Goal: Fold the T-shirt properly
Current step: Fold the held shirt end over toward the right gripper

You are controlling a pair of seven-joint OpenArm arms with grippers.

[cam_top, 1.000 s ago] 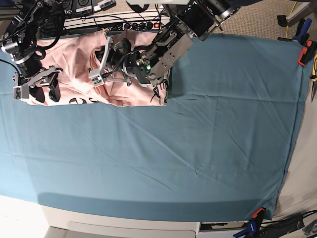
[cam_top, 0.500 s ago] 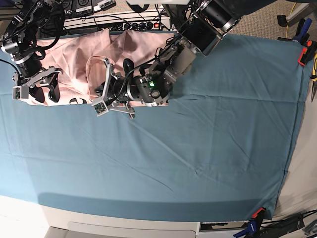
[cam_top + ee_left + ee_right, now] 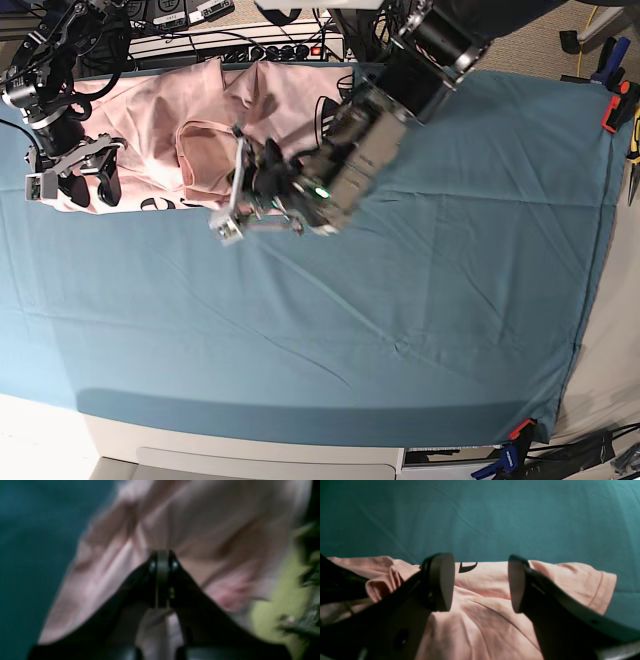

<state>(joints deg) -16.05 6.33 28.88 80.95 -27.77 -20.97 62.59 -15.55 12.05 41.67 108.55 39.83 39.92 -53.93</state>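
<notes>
The pale pink T-shirt lies bunched at the back left of the teal cloth, with black lettering along its front edge. My left gripper is at the shirt's front right part. In the blurred left wrist view the gripper is shut on a pinch of the shirt. My right gripper is at the shirt's left end. In the right wrist view it is open well above the shirt, with a black letter beyond the fingers.
A power strip and cables run along the table's back edge behind the shirt. Orange clamps hold the cloth at the right back corner and the front right corner. Teal cloth covers the whole table.
My left arm has swung towards the front and right, pulling pinched shirt fabric with it. The right arm has not moved and stays open.
</notes>
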